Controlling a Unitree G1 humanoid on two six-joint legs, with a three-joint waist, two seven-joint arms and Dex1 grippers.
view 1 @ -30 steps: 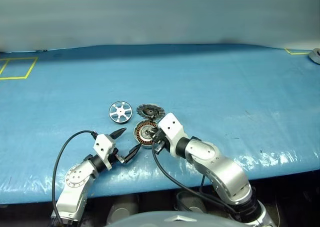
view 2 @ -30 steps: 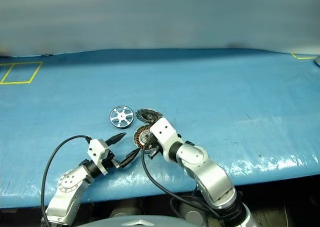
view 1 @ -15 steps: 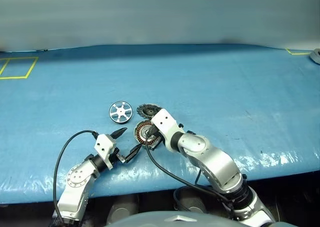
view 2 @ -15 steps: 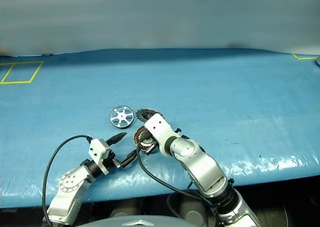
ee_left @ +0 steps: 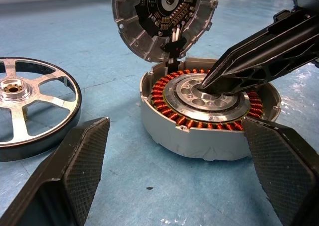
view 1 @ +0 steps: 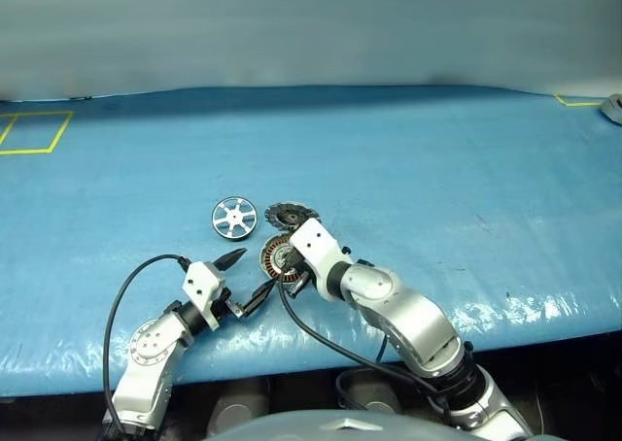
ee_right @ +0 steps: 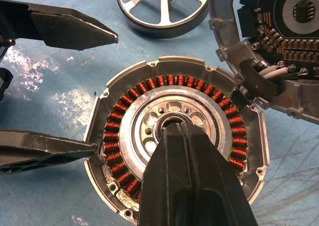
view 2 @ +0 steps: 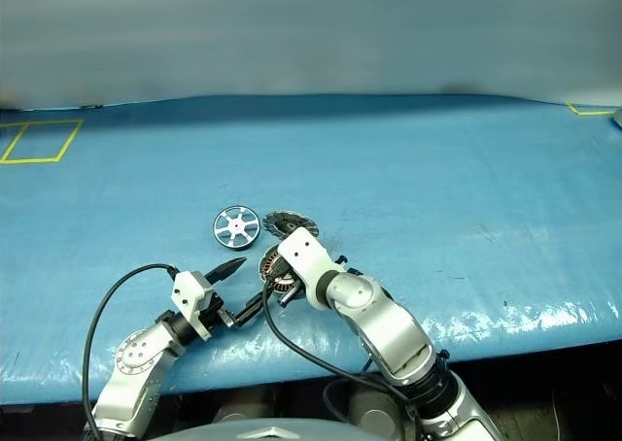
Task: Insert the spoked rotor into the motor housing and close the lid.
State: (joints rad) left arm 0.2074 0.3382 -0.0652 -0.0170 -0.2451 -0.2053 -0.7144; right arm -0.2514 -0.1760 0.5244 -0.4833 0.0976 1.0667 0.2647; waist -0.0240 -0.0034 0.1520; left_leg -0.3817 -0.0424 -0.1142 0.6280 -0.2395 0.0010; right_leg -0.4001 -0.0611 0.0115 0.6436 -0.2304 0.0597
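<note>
Housing: motor housing point(ee_right: 174, 136), a short round silver cup that I see open on the blue table cover point(view 1: 437, 169), near its front edge; a ring of copper-coloured windings runs round a pale metal centre with round holes and a dark central bore.
Lid: lid point(ee_left: 164, 17) stands tilted up at the housing's far rim, joined to it there by a dark link and pale wires; its inner face shows a grey segmented ring round a dark circuit-like centre.
Rotor: spoked rotor point(view 1: 234, 217) lies flat on the cover just left of the lid, apart from the housing; shiny silver rim, flat spokes with cut-out gaps, small hub.
Right gripper: my right gripper point(ee_right: 175, 131) has its fingers pressed together, tip set at the housing's central bore, holding nothing.
Left gripper: my left gripper point(view 1: 246, 278) sits just left of the housing, level, fingers spread wide and empty, pointing toward the housing.
</note>
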